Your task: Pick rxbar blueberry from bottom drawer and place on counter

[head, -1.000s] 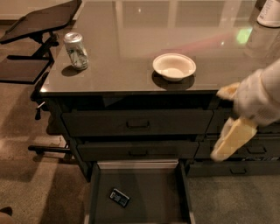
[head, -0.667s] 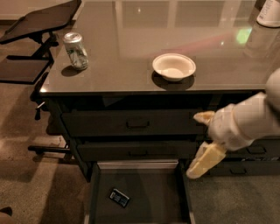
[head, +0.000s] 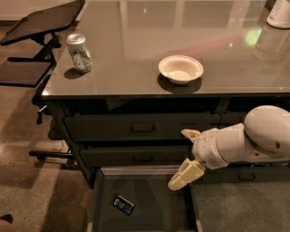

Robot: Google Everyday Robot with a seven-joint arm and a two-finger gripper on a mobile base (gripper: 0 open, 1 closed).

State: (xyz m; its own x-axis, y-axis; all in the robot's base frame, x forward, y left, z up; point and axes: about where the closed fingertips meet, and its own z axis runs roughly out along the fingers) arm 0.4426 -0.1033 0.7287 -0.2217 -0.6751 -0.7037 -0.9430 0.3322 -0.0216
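Navy-wrapped and flat, the rxbar blueberry [head: 123,204] (probably light, slick) in the bottom drawer [head: 156,199] wants pinching across its width by the gripper [head: 186,154], hovering right of it, spread wide, empty.

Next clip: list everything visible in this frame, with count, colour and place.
counter: one, glossy grey, top of dark cabinet.
drink can: one, silver-green, upright at counter's left end.
bowl: one, white, near counter's front edge.
white container: one, counter's far right corner, cut off.
closed drawers: at least two, dark, below counter.
bottom drawer: one, grey-green, pulled open.
rxbar blueberry: one, navy, flat on drawer floor, left.
stand tray: one, dark, tilted, left of cabinet.
arm: one, white, entering from right.
pincer: one, cream, open, over drawer's right side, apart from the bar.
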